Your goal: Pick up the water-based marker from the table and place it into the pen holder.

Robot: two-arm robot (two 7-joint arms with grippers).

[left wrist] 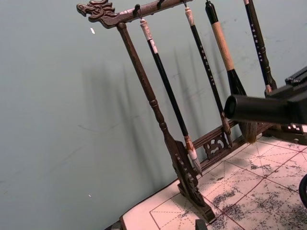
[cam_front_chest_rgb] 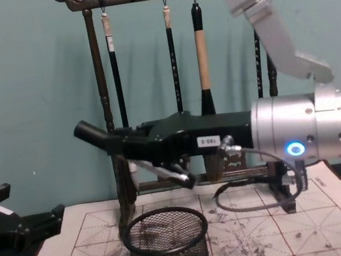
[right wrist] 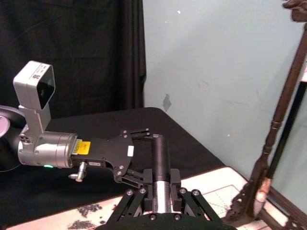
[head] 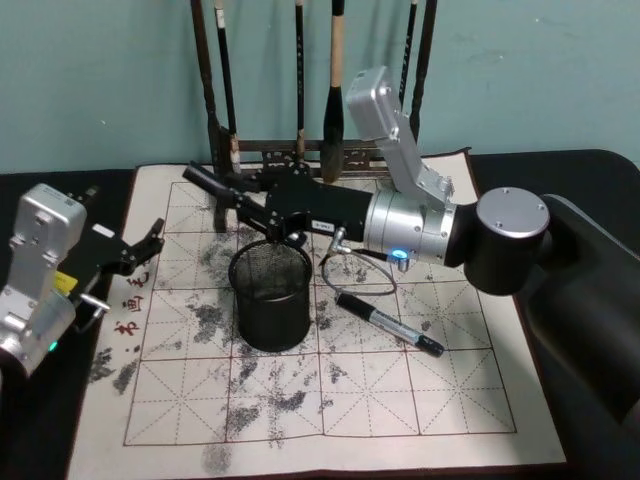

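Black marker (right wrist: 158,148) between jaws of right gripper (right wrist: 159,184), over pen holder (head: 270,315).

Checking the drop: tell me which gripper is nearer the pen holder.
Right. The right gripper, shut on a black marker, hangs above the pen holder near its rear rim; the left gripper, open, sits apart to its left.
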